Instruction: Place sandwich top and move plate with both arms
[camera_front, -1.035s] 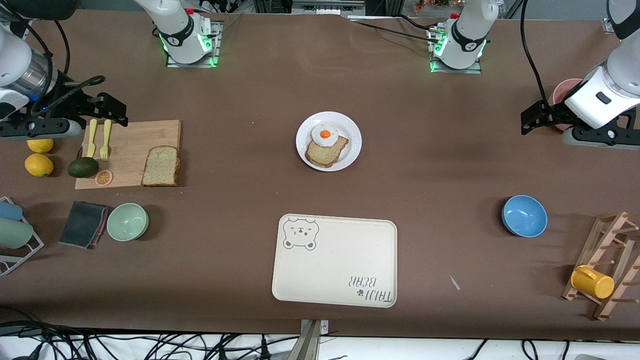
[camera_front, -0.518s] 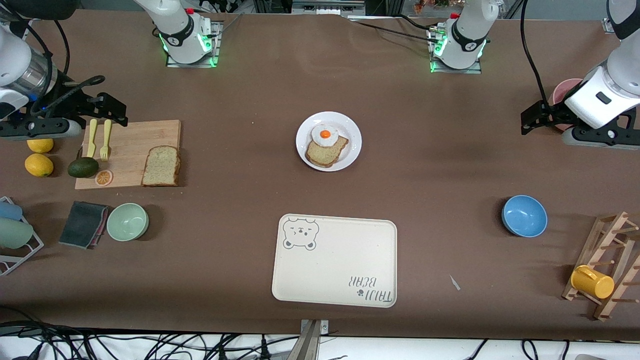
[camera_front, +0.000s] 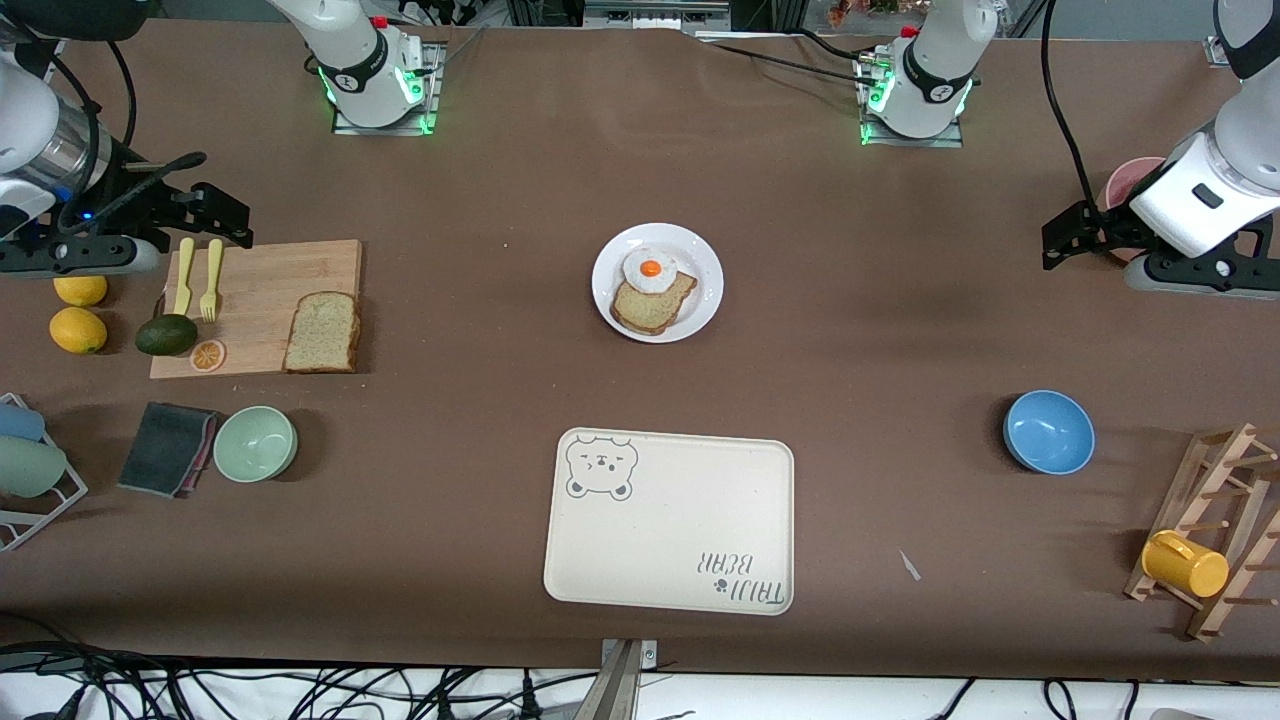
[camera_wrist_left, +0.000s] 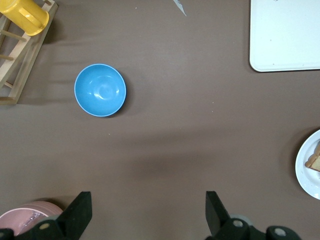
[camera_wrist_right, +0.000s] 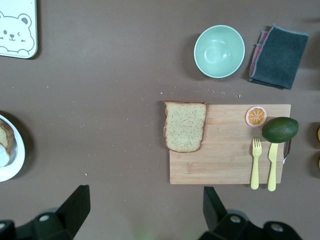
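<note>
The right gripper (camera_front: 215, 215) is hovering with jaws apart over the cutting board (camera_front: 262, 290), where the sandwich top (camera_front: 322, 333) is lying untouched. The left gripper (camera_front: 1070, 235) is waiting, jaws apart. The plate (camera_front: 700, 260) is sitting mid-table; both steps are remaining

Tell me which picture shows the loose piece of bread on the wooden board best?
The right wrist view: it looks straight down on the squarish speckled light-brown bread slice, its edge overhanging the wooden cutting board. The front view shows the slice whole but smaller. The left wrist view does not show it.
</note>
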